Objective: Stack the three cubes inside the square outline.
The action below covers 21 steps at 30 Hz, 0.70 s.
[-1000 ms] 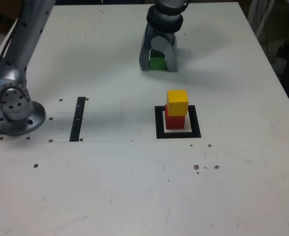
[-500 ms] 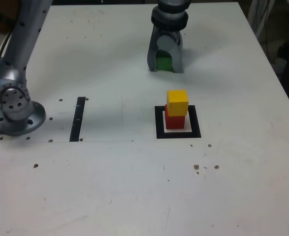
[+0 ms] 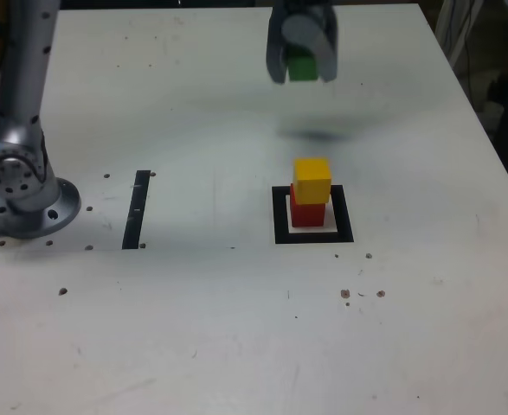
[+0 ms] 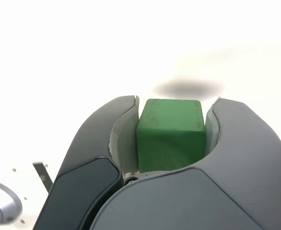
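In the exterior view, the pale counter (image 3: 193,328) carries the red block (image 3: 307,214) inside the black square (image 3: 346,216), the yellow block (image 3: 312,181) on top; the gripper (image 3: 302,71) hangs beyond that stack, so the coming move likely runs nearer the camera. In the wrist view, its fingers grip the green block (image 4: 171,136), raised above its shadow.

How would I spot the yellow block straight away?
On the white table, find the thick black square outline. A red block stands inside it, and the yellow block sits on top, unlike the green one up in the pincer.
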Each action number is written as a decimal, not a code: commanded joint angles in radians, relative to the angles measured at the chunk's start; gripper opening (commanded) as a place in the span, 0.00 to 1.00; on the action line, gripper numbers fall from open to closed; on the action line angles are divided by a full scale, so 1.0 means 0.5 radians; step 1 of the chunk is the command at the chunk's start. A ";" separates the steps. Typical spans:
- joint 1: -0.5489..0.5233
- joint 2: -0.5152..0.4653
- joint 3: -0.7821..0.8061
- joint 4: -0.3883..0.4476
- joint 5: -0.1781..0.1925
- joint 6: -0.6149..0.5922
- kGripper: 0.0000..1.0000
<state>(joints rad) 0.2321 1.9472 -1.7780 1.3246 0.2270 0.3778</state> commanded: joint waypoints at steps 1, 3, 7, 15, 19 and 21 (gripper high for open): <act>-0.153 -0.050 -0.141 0.351 -0.005 -0.088 0.15; -0.271 -0.074 -0.219 0.449 -0.041 -0.193 0.15; -0.448 -0.051 -0.235 0.509 -0.134 -0.415 0.15; -0.662 0.015 -0.195 0.508 -0.209 -0.751 0.15; -0.729 0.040 -0.208 0.501 -0.218 -0.895 0.15; -0.751 0.056 -0.205 0.495 -0.219 -0.960 0.15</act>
<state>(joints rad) -0.1320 1.9649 -1.8792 1.5702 0.1197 -0.0826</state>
